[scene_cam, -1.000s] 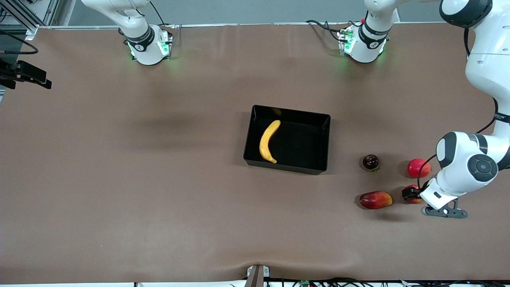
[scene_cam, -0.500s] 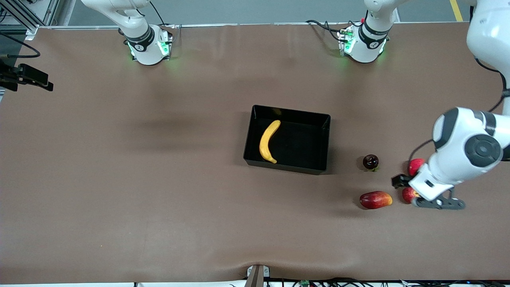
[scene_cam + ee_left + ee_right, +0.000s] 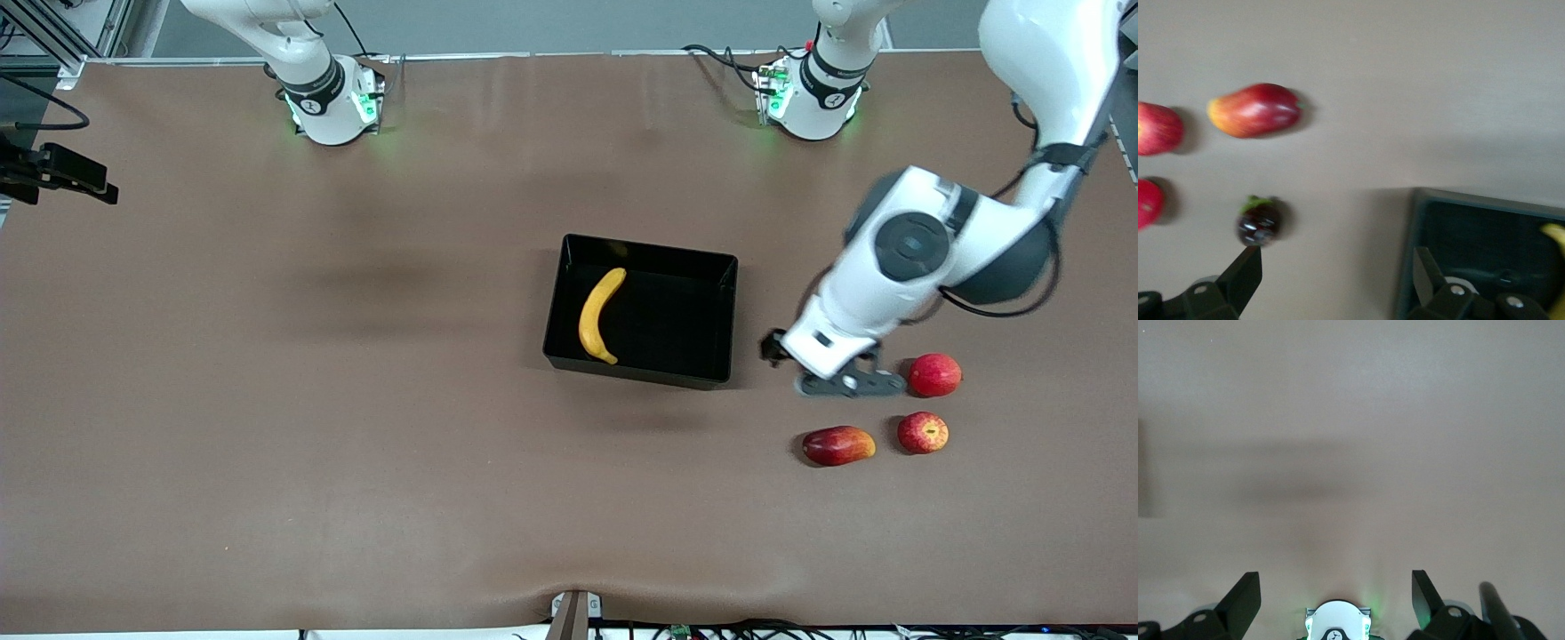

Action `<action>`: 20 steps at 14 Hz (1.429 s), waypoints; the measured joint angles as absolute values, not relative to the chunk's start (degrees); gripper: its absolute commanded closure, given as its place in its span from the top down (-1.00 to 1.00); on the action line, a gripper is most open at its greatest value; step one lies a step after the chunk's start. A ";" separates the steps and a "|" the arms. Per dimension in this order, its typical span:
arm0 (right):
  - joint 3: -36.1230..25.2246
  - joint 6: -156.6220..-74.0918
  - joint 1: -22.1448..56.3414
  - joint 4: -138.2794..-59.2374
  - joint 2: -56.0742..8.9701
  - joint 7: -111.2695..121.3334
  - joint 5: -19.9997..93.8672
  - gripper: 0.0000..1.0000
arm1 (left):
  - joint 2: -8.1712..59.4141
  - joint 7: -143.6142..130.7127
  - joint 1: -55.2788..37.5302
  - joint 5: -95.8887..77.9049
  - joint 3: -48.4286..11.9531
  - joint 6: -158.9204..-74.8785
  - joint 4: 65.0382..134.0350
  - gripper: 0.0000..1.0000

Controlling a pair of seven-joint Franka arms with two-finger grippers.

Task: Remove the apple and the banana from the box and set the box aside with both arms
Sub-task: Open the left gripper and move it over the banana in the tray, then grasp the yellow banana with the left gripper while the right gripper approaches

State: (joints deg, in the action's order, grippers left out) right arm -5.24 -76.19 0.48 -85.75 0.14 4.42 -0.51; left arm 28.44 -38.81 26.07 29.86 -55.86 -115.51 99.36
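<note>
Your left gripper point(image 3: 1335, 283) hangs with its fingers spread wide and nothing between them, over the bare table between the black box point(image 3: 725, 293) and the loose fruit. The banana point(image 3: 600, 316) already lies inside the box, along the wall toward the right arm's end. The streaked apple point(image 3: 923, 433) rests on the table toward the left arm's end, just beside the mango point(image 3: 838, 445), with 1 plain red fruit point(image 3: 934, 374) farther from the front camera. The left wrist view also shows a dark cherry-like fruit point(image 3: 1259, 223) below that gripper. Your right gripper point(image 3: 1335, 600) waits, fingers equally wide and empty, over its own base point(image 3: 1337, 623).
</note>
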 measured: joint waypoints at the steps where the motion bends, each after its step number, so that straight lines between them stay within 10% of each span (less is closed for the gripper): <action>1: -5.24 -76.33 0.48 -85.75 0.14 4.42 -0.51 1.00 | 28.42 -42.08 25.96 29.86 -58.17 -115.50 99.71 1.00; 20: -5.18 -76.50 0.51 -85.75 -1.42 4.42 -0.51 1.00 | 42.69 -59.79 4.34 41.55 -53.32 -130.08 105.92 1.00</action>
